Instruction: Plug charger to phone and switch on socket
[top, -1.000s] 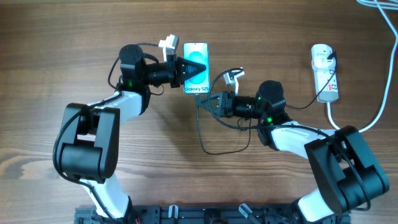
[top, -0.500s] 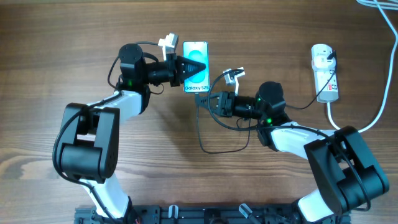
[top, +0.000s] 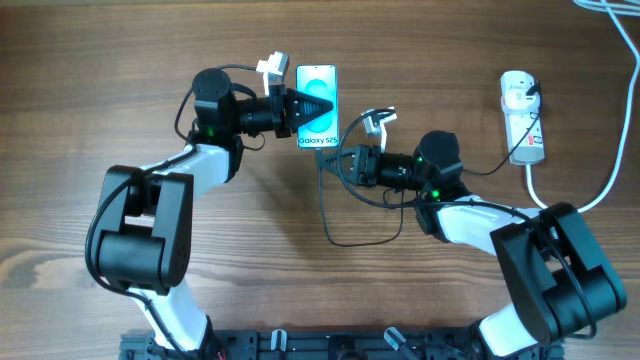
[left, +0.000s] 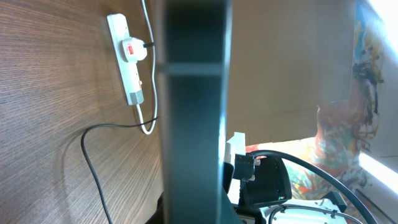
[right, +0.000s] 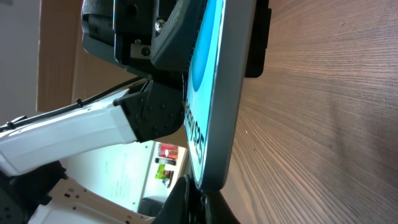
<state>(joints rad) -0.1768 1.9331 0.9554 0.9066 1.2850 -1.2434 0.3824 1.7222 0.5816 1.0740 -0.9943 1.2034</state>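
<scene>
The phone (top: 316, 78) is held above the worktop (top: 60, 120), with the left claw (top: 322, 108) clenching across it. The right claw (top: 328, 162), gripping the charger (top: 329, 212) tip, is hovering at its lower end. It is likely needing a straight, level push into the port.

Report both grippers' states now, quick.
Left gripper: closed, holding the phone.
Right gripper: closed on the charger tip, at the phone's bottom edge.

Phone (top: 318, 95) shifted slightly right; right end effector (top: 326, 160) shifted right too.
</scene>
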